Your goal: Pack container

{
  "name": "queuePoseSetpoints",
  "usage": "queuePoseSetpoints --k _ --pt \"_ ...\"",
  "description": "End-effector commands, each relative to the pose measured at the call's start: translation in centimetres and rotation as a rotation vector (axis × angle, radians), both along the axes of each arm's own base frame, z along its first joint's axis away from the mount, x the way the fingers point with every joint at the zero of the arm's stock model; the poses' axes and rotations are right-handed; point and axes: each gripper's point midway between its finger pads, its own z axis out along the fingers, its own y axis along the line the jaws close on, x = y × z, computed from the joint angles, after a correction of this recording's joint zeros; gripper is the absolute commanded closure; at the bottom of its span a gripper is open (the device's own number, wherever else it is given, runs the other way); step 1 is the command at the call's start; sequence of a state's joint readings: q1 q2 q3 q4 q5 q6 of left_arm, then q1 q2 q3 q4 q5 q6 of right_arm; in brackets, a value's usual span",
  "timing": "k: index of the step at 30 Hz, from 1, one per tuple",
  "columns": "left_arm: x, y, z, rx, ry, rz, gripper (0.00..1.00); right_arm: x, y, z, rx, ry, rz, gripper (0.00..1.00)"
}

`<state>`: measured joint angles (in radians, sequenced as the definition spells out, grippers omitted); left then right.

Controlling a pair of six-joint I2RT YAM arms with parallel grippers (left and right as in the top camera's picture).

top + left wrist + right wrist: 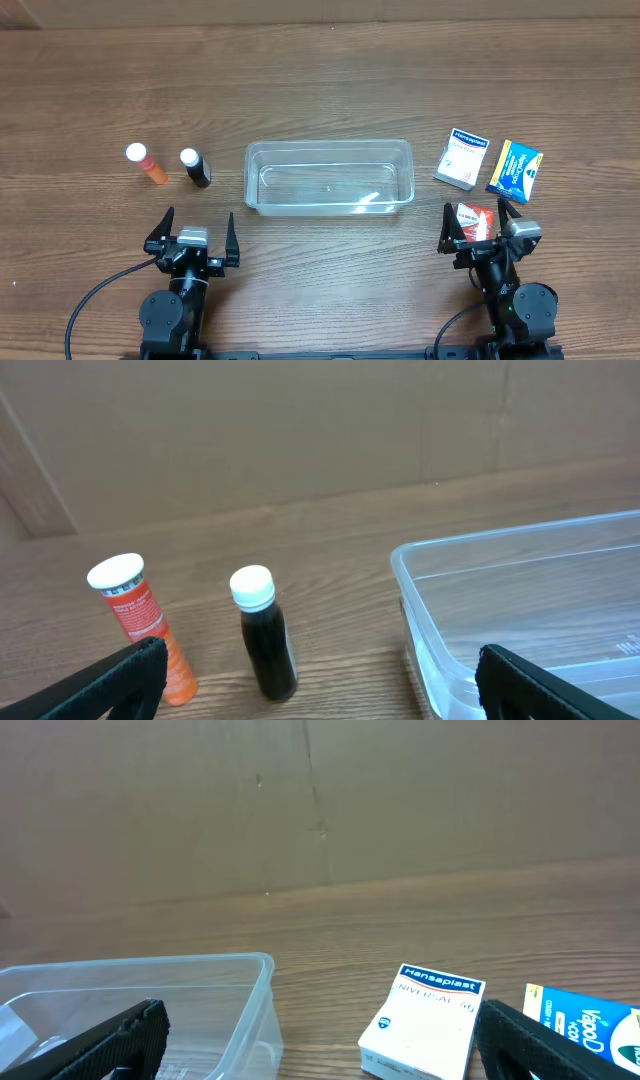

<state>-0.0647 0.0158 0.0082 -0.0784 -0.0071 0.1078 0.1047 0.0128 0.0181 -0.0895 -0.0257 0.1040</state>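
Observation:
The clear plastic container (pixel 262 180) sits in the middle of the table with nothing in it. It also shows in the left wrist view (pixel 425 625) and the right wrist view (pixel 255 1005). An orange bottle (pixel 150 164) (pixel 140 620) and a dark bottle (pixel 196 168) (pixel 268 645), both white-capped, stand left of it. A white Hansaplast box (pixel 461 159) (pixel 425 1025) and a blue-yellow box (pixel 515 170) (pixel 590 1025) lie to its right. A small red-white box (pixel 476 222) lies on the table, below my open right gripper (pixel 474 207) (pixel 322 1040). My left gripper (pixel 200 213) (pixel 320 680) is open and empty, just in front of the bottles.
The wooden table (pixel 320 80) runs back to a brown cardboard wall (pixel 300 430). Both arm bases stand at the front edge, with cables trailing beside them.

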Motion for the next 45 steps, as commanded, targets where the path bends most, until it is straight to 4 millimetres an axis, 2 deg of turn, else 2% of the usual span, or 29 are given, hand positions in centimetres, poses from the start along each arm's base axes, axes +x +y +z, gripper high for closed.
queuePoseSetpoints --k 1,12,16,18,20,23,27,30,32,34,36,38,40,42,43,45 --pt "0.0 0.1 0.1 0.011 -0.007 -0.001 0.00 0.0 -0.2 -0.1 -0.003 -0.007 -0.010 0.00" --pt "0.0 0.1 0.2 0.007 -0.013 0.002 0.00 0.0 0.2 0.0 0.002 -0.009 0.011 0.00" --pt "0.0 -0.2 0.1 -0.203 0.006 0.003 0.00 -0.3 1.3 1.1 0.018 -0.041 0.077 0.00" --pt "-0.3 -0.4 1.4 -0.238 0.000 -0.006 0.00 -0.5 1.1 2.1 0.024 -0.031 0.068 0.00" --pt "-0.7 -0.4 3.8 -0.252 -0.016 -0.009 0.00 -0.4 1.0 2.7 0.023 -0.001 0.062 0.00" --pt "-1.1 -0.3 7.6 -0.252 0.016 -0.005 0.00 0.2 1.0 4.7 0.055 0.083 0.054 0.00" --pt "0.3 -0.5 10.6 -0.240 0.244 0.020 0.00 2.1 1.1 6.4 0.056 0.403 0.030 0.00" --pt "1.3 -1.7 12.7 -0.245 0.461 -0.018 0.00 2.9 1.7 7.7 0.051 0.588 0.055 0.00" --pt "0.7 -1.7 13.0 -0.239 0.628 0.002 0.00 2.5 1.7 7.1 0.041 0.711 0.048 0.00" --pt "-0.5 -1.7 11.6 -0.232 0.780 0.022 0.00 1.8 1.6 6.2 0.023 0.787 0.049 0.00" --pt "-1.1 -1.7 10.3 -0.232 0.853 0.027 0.00 1.4 1.4 5.6 0.024 0.821 0.036 0.00" --pt "-1.0 -1.7 10.6 -0.251 0.860 0.046 0.00 1.0 1.2 4.8 0.020 0.865 0.022 0.00" --pt "0.3 -1.5 12.4 -0.298 0.851 0.084 0.00 0.3 1.1 3.4 0.014 0.943 0.018 0.00" --pt "2.2 -0.1 13.2 -0.271 0.885 0.181 0.00 0.5 1.2 2.6 0.018 0.981 0.013 0.00" --pt "3.3 0.5 13.1 -0.246 0.913 0.221 0.00 0.7 1.2 2.1 0.016 1.001 0.012 0.00" --pt "6.8 1.4 12.1 -0.195 0.990 0.290 0.00 0.8 1.2 1.5 0.014 1.025 0.010 0.00"
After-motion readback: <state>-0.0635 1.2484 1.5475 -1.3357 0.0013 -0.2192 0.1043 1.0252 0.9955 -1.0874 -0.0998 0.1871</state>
